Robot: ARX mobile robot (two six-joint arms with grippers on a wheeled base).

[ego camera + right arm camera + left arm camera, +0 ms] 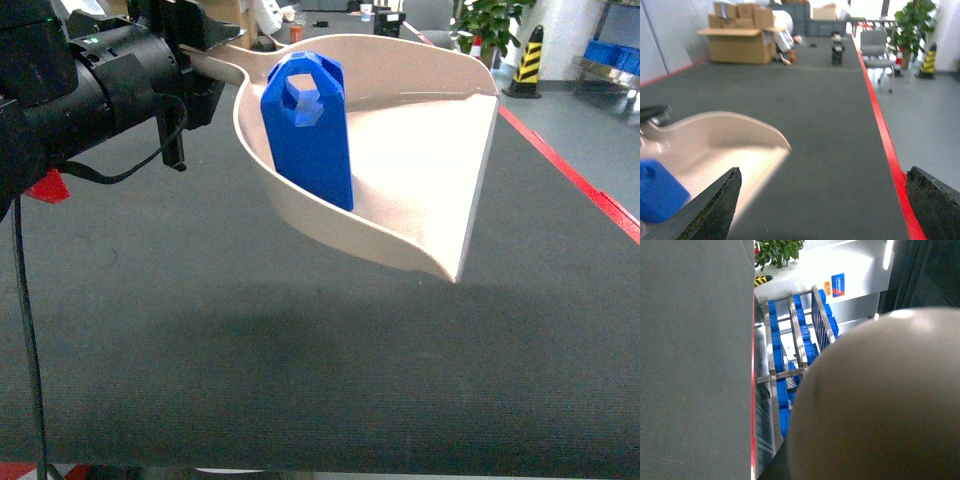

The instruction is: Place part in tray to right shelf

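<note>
The beige tray (420, 150) hangs above the dark grey mat, tilted, with its flat lip to the right. My left gripper (205, 55) is shut on its handle at the top left. The blue part (308, 130) stands inside the tray, leaning against the left wall. In the left wrist view the tray's underside (880, 405) hides the jaws; beyond it stands the steel shelf (790, 355) with blue crates. My right gripper (823, 172) is open and empty, high over the mat. To its left are the tray (715, 135) and the part (657, 195).
A red strip (570, 170) marks the mat's right edge, with grey floor beyond. A rack with blue crates (610, 55) stands far right, near a yellow-black bollard (528, 60). Cardboard boxes (740, 42) and a chair (875, 42) are at the far end. A black cable (30, 330) hangs at left.
</note>
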